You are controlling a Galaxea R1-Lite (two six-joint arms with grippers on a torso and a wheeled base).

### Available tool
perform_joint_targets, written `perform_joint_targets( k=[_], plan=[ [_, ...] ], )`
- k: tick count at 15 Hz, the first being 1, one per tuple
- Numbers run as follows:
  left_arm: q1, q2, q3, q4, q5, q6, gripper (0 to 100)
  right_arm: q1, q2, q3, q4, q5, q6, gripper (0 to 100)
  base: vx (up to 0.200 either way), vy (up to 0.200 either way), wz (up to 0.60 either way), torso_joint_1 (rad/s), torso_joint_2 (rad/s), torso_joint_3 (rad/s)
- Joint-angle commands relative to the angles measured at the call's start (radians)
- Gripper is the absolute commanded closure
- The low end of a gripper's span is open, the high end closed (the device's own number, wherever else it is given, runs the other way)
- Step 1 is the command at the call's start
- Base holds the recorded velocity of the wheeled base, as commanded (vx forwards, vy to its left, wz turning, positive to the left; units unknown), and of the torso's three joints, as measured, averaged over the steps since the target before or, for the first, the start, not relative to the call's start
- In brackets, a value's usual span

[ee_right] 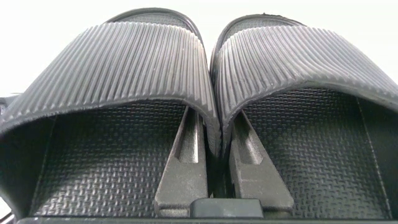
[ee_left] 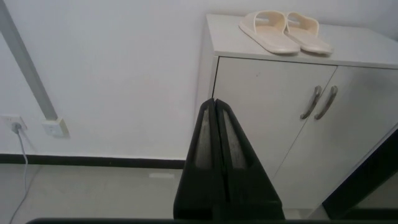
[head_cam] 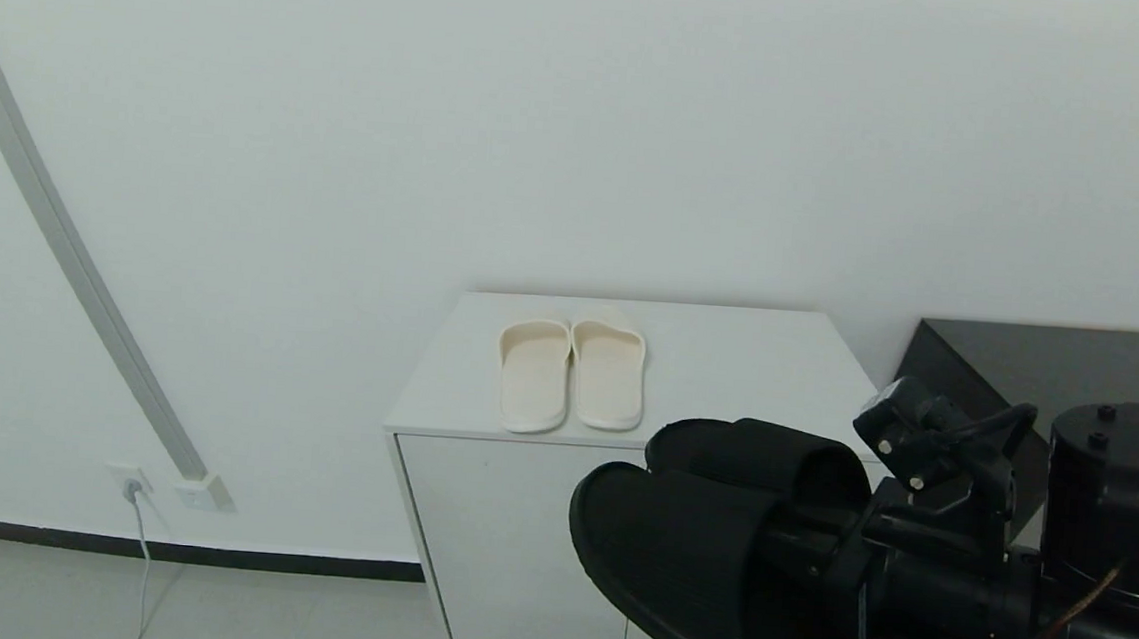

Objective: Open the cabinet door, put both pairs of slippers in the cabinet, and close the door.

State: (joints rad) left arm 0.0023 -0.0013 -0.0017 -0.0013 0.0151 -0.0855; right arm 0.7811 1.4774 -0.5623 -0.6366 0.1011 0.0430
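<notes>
A pair of cream slippers (head_cam: 571, 375) (ee_left: 286, 31) lies side by side on top of the white cabinet (head_cam: 746, 372). Both cabinet doors (ee_left: 267, 99) are closed, with two metal handles (ee_left: 318, 102) at the middle seam. A pair of black ribbed slippers (head_cam: 705, 530) (ee_right: 124, 68) hangs in the air before the cabinet's front right. My right gripper (ee_right: 214, 124) is shut on them, pinching their inner strap walls together. My left gripper (ee_left: 215, 109) is shut and empty, low down and left of the doors.
A grey conduit (head_cam: 55, 223) runs diagonally down the white wall to a socket (head_cam: 129, 481) with a plugged cable. A dark surface (head_cam: 1058, 364) stands right of the cabinet. Open floor lies left of the cabinet.
</notes>
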Motion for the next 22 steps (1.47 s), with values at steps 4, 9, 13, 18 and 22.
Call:
perform_joint_targets(
  k=[4, 9, 13, 18, 22],
  plan=[
    [0.001, 0.001, 0.000, 0.000, 0.000, 0.000, 100, 0.001, 0.006, 0.010, -0.003, 0.002, -0.012, 100, 0.000, 0.000, 0.00, 0.000, 0.00, 0.000],
    [0.001, 0.001, 0.000, 0.000, 0.000, -0.003, 100, 0.001, 0.006, 0.009, -0.005, 0.002, -0.014, 100, 0.000, 0.000, 0.00, 0.000, 0.00, 0.000],
    [0.001, 0.001, 0.000, 0.000, 0.002, -0.005, 100, 0.006, 0.007, 0.010, -0.003, 0.002, -0.014, 100, 0.000, 0.000, 0.00, 0.000, 0.00, 0.000],
    [0.001, 0.001, 0.000, 0.000, 0.003, -0.003, 100, 0.006, 0.012, 0.018, -0.003, 0.005, -0.025, 100, 0.000, 0.000, 0.00, -0.111, 0.27, 0.147],
    [0.001, 0.001, 0.000, 0.000, 0.003, -0.003, 100, 0.007, 0.014, 0.018, -0.005, -0.001, -0.026, 100, 0.000, 0.000, 0.00, -0.212, 0.51, 0.286]
  ],
)
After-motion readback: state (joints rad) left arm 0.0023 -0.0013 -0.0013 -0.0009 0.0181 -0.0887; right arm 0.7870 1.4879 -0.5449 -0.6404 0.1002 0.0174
